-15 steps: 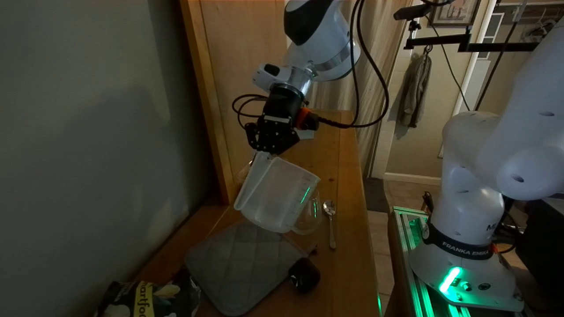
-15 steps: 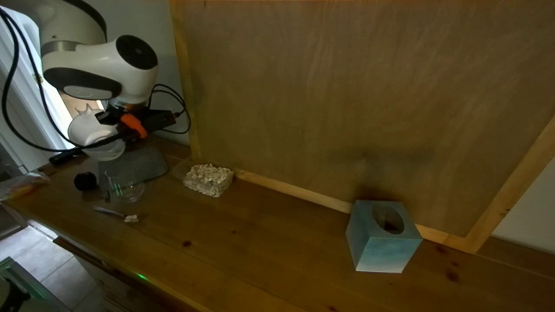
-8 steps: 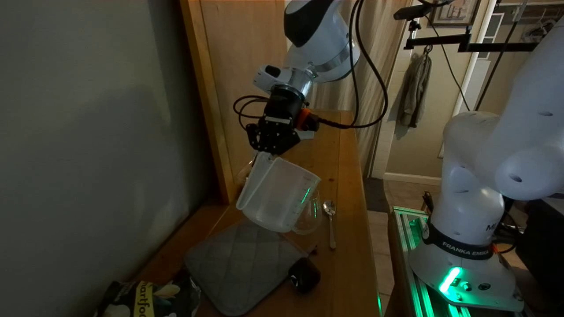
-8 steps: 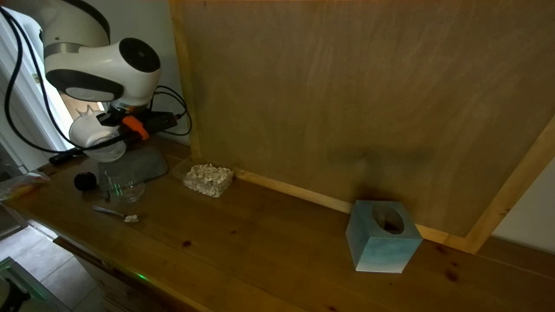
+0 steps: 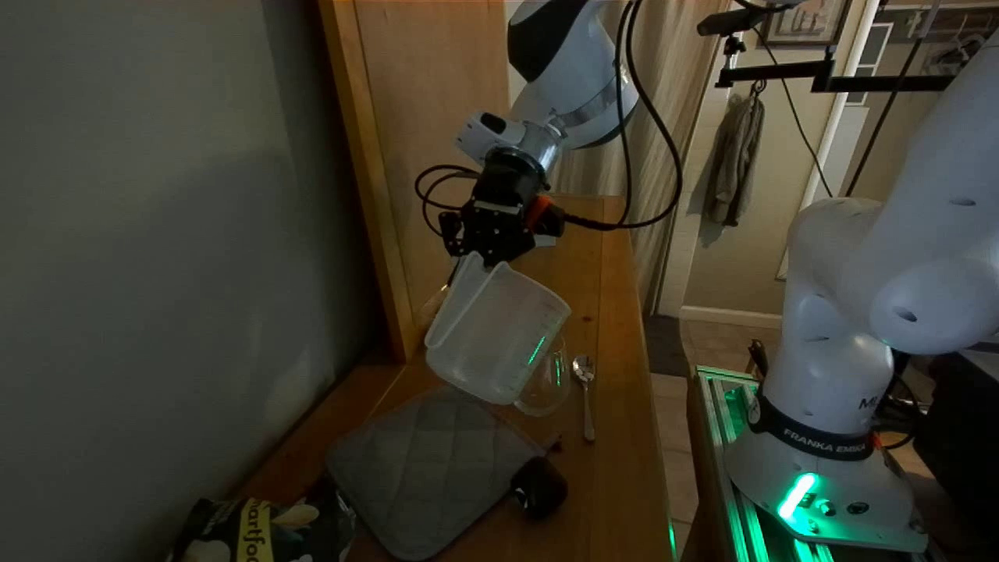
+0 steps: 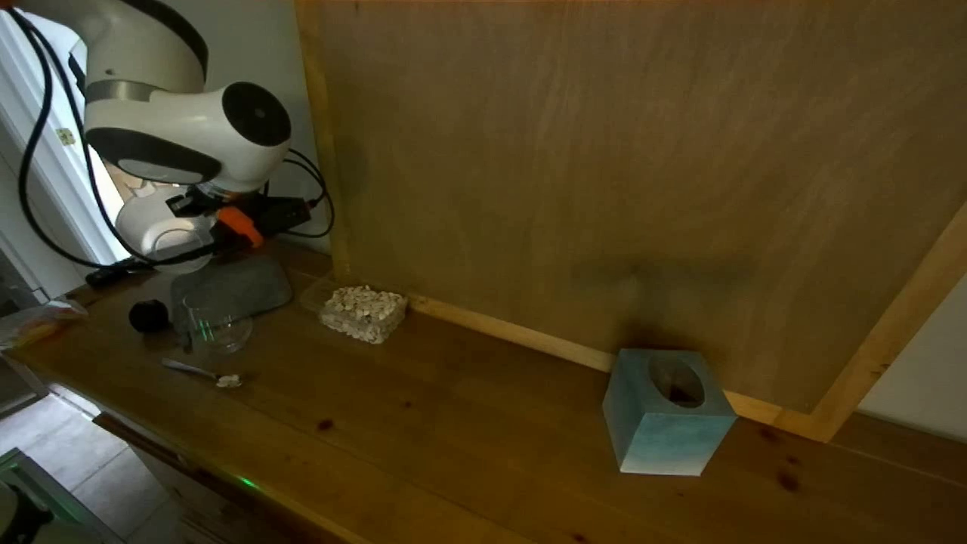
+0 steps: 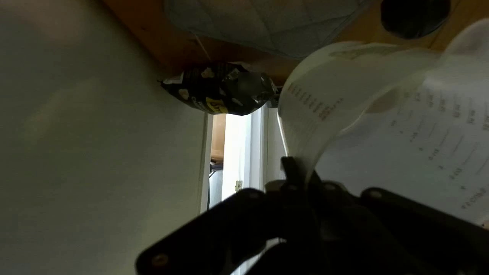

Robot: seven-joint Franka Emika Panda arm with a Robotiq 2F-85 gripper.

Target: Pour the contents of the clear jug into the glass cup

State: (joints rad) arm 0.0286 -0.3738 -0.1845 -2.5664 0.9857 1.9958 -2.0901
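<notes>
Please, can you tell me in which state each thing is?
Gripper: shut on the clear jug.
Clear jug: tilted, held in the air, contents unclear.
Glass cup: standing upright.
Spoon: lying, pale bits at its bowl.
Clear container: filled with pale flakes.
Grey pad: lying flat.
Blue box: upright, top hole open.
Snack bag: open or sealed, cannot tell.
Grey garment: hanging.
Base light: lit green.
</notes>
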